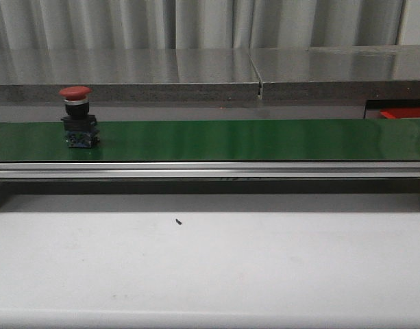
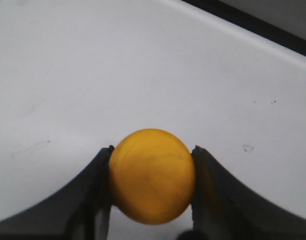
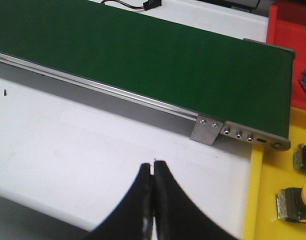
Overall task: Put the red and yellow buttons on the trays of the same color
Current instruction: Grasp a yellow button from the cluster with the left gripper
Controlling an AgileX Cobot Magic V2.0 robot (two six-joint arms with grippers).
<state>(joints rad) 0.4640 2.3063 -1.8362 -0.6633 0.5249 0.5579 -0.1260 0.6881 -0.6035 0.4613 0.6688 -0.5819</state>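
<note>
Well, over on the left the red button (image 1: 75,115) stands upright on the green conveyor belt (image 1: 230,140), with nothing near it. The left gripper (image 2: 152,187) is pinching a yellow button (image 2: 152,176) by its rounded cap, one finger on each side, held above bare white table (image 2: 93,75). The right gripper (image 3: 153,200) has its fingers pressed together on nothing, hovering over the table just before the belt's far end. Beyond that end sits the yellow tray (image 3: 270,200), already holding a couple of yellow-capped buttons, and behind it a corner of the red tray (image 3: 287,20).

The risk I see is that domed cap: it looks smooth, and a grip on the curve could let the button squirt out or tilt on the way to the tray. The yellow tray also lies on the right side, a long carry for the left arm. The red button may ride past before a free gripper meets it.

The table is plain white with one small dark speck; behind the belt are a grey steel counter and pale curtains.
</note>
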